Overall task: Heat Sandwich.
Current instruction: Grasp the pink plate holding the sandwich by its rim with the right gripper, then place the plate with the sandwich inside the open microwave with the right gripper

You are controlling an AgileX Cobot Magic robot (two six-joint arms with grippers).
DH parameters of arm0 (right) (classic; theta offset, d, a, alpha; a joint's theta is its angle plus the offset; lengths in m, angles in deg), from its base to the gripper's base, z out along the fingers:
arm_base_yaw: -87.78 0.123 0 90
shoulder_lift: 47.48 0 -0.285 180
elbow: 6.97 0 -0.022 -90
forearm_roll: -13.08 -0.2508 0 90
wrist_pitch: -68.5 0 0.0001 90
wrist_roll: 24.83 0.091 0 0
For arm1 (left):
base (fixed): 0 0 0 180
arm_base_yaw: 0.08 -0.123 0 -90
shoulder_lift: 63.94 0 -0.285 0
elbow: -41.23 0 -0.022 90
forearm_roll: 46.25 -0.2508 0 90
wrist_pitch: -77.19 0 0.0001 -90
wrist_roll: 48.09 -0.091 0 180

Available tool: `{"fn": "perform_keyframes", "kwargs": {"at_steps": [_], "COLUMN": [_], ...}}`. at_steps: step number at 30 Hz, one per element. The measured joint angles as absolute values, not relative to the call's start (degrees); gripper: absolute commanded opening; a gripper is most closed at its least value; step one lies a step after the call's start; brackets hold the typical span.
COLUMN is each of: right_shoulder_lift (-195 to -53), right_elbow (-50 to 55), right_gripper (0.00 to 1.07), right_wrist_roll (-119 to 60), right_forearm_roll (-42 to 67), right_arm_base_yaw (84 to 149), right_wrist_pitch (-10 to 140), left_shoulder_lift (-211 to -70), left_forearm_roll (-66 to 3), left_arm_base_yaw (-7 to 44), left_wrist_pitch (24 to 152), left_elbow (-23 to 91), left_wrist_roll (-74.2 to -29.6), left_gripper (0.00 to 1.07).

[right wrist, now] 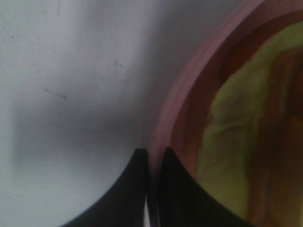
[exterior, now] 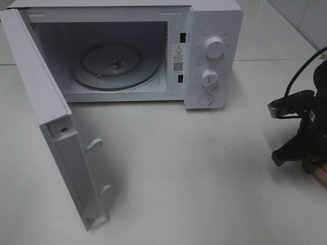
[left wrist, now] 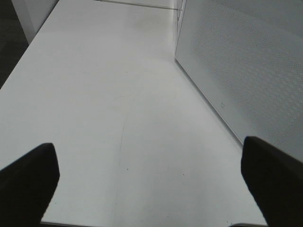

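Exterior high: the microwave (exterior: 204, 56) is seen on the table (exterior: 194, 194), its door (exterior: 46, 117) swung open.
Left wrist: the left tool (left wrist: 149, 146) is spread wide and empty.
Right wrist: the right tool (right wrist: 151, 153) is pinched onto the rim of the pink plate (right wrist: 173, 99), on which the sandwich (right wrist: 227, 142) lies.

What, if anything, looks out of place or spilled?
Nothing stands out. The microwave door is open, the glass turntable flat and bare. The right gripper pinches the rim of the pink plate holding the sandwich.
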State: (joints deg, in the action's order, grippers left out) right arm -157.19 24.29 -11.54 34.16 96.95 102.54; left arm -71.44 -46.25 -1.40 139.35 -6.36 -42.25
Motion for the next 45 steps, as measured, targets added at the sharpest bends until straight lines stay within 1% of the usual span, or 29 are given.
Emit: {"fn": "perform_keyframes", "kwargs": {"at_steps": [8,15,19,26,36,45], "right_shoulder_lift": [-157.19,-157.19,-157.19,-157.08,-152.49,-151.12], "right_elbow": [24.29,24.29,24.29,24.29,24.29,24.29], "right_gripper": [0.0,0.0,0.0,0.0,0.0,0.0], "right_wrist_roll": [-4.72,-1.23,2.27,2.61,2.61,2.61], "right_forearm_roll": [38.52,40.58,44.36,44.88,45.68,45.62], "right_arm_base_yaw": [101.36,103.59,106.23,108.23,111.5,116.66], "right_wrist_pitch": [105.0,106.6,109.18,111.13,114.8,115.6], "left_shoulder_lift": [-71.44,-71.44,-71.44,-71.44,-71.44,-71.44], "left_forearm_roll": [-46.25,-46.25,-46.25,-46.25,-46.25,-46.25], "left_arm_base_yaw": [-1.4,-1.4,-1.4,-1.4,-1.4,-1.4], "left_wrist_pitch": [139.35,139.35,139.35,139.35,139.35,139.35], "left_elbow": [-6.36,-6.36,-6.36,-6.36,-6.36,-6.36], "left_wrist_roll": [-42.25,-42.25,-42.25,-42.25,-42.25,-42.25], "left_gripper": [0.98,0.98,0.98,0.98,0.98,0.98]}}
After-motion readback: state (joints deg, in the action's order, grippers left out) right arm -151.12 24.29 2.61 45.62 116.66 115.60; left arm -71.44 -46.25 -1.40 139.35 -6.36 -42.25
